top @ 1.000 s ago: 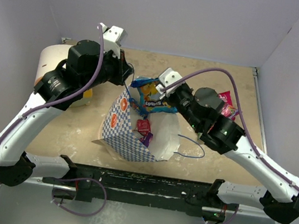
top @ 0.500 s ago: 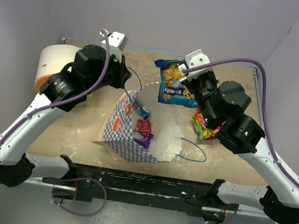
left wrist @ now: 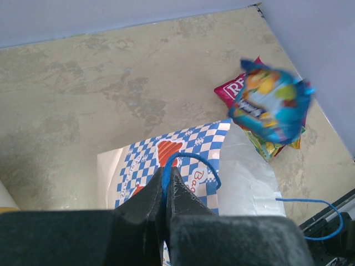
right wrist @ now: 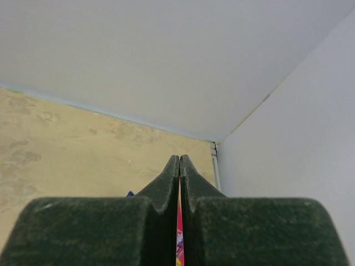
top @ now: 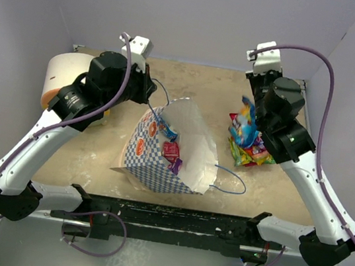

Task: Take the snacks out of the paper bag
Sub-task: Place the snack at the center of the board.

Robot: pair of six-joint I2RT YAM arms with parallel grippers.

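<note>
The blue-and-white checkered paper bag (top: 158,170) lies in the middle of the table with its cream mouth facing up and right. My left gripper (top: 147,96) is shut on its blue cord handle (left wrist: 188,159), seen close in the left wrist view (left wrist: 166,176). Three small snacks show inside the bag: a blue one (top: 168,130), a pink-red one (top: 171,149) and a purple one (top: 174,166). My right gripper (top: 249,103) is shut and empty, and a blue packet (top: 248,125) is falling, blurred (left wrist: 269,102), above a pink-red packet (left wrist: 232,88) and a yellow-green one (top: 254,156). Only a thin strip of the pink-red packet shows between the right gripper's (right wrist: 179,158) jaws.
A white-and-orange cylinder (top: 62,76) stands at the far left behind the left arm. The bag's second blue cord handle (top: 229,181) trails on the table to the right of the bag. Walls close in the table at the back and both sides.
My right gripper has lifted the blue packet out of the bag's mouth and swung it right, over the packets lying on the table. The left gripper has kept hold of the handle.
</note>
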